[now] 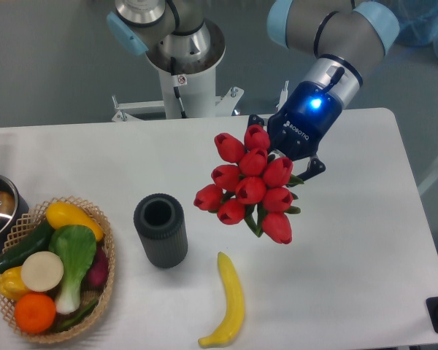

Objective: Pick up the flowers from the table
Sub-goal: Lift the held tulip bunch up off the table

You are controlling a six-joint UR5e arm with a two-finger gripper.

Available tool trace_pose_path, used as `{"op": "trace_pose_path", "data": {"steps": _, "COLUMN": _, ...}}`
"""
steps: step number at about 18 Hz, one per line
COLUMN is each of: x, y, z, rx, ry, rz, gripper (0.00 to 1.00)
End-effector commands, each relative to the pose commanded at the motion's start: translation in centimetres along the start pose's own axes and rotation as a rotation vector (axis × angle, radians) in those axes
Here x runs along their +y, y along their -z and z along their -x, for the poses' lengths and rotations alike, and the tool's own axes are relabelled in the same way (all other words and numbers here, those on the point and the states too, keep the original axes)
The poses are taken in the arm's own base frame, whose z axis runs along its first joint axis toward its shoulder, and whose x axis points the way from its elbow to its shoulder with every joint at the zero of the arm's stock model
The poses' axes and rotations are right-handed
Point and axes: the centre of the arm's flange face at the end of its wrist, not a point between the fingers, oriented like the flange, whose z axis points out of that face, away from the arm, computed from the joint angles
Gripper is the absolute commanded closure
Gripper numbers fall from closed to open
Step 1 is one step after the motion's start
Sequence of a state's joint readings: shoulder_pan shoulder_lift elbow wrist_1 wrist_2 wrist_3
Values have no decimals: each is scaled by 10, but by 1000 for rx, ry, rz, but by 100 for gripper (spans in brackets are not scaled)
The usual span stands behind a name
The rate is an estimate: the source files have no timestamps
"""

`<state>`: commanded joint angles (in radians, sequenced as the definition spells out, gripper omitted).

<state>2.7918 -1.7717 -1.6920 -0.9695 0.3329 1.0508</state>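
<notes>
Gripper (288, 157), jaws clamped on the hidden stems of the tulip bunch (250, 187), carrying it clear above the white table (365, 240), blooms fanned toward the camera, between the black cylindrical cup (160, 230) and the table's right edge, above the banana (230, 299).

The flowers (250, 188) (red tulips, stems apparently hidden) hang bunched above the white table (95, 157).

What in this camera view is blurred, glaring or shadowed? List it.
Camera view: even, soft lighting; the flowers look slightly soft, the blue light on the gripper blooms, and the table shows only faint shadows beside the black cylinder and banana.
</notes>
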Motion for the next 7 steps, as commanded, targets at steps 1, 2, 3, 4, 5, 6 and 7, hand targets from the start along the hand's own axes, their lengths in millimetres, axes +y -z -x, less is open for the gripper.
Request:
{"op": "trace_pose_path", "data": {"steps": 1, "x": 1, "y": 0, "z": 0, "rx": 0, "ry": 1, "rz": 0, "gripper": 67}}
{"op": "trace_pose_path", "data": {"steps": 2, "x": 2, "y": 0, "z": -2, "rx": 0, "ry": 2, "rz": 0, "gripper": 67}}
{"op": "trace_pose_path", "data": {"steps": 3, "x": 4, "y": 2, "z": -3, "rx": -3, "ry": 1, "rz": 0, "gripper": 67}}
{"op": "trace_pose_path", "data": {"steps": 4, "x": 4, "y": 4, "z": -2, "rx": -5, "ry": 2, "rz": -1, "gripper": 67}}
{"op": "trace_pose_path", "data": {"steps": 5, "x": 4, "y": 4, "z": -2, "rx": -6, "ry": 3, "rz": -2, "gripper": 67}}
{"op": "trace_pose_path", "data": {"steps": 6, "x": 4, "y": 5, "z": -2, "rx": -7, "ry": 1, "rz": -1, "gripper": 67}}
{"op": "trace_pose_path", "data": {"steps": 7, "x": 4, "y": 5, "z": -2, "rx": -7, "ry": 3, "rz": -1, "gripper": 67}}
